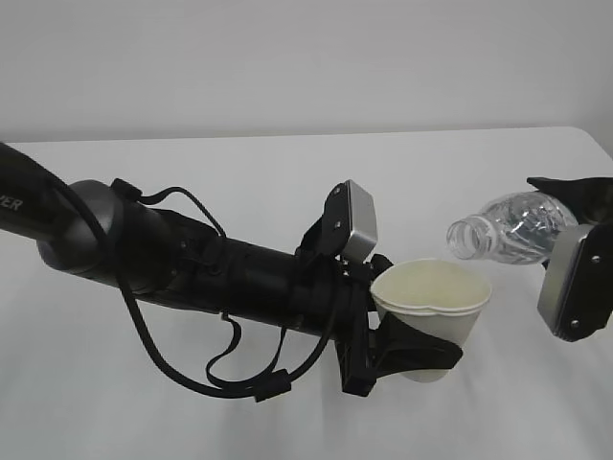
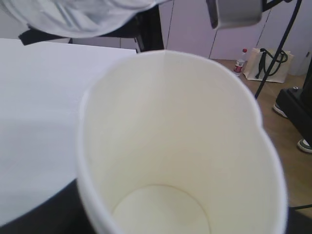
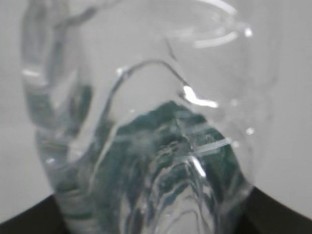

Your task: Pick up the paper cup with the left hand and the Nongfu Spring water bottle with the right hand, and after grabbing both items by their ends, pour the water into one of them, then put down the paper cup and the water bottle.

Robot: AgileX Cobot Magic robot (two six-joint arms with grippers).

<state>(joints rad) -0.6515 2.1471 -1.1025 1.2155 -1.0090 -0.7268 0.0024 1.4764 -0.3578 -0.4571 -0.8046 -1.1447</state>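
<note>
The small white tapered paper cup (image 1: 433, 311) sits upright between the black fingers of the left gripper (image 1: 407, 350), pinched around its lower half, its rim squeezed out of round and held above the white table (image 1: 287, 192). One clear ribbed plastic bottle (image 1: 512, 227), uncapped, lies almost level in the right gripper (image 1: 575, 216), clamped at its base end, mouth pointing at the cup from just beside and above the rim. The left arm reaches in low from the left; the right enters from the right edge.

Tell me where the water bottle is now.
In the exterior view, the water bottle is at the right, tilted in the right gripper, mouth just above the paper cup.
</note>
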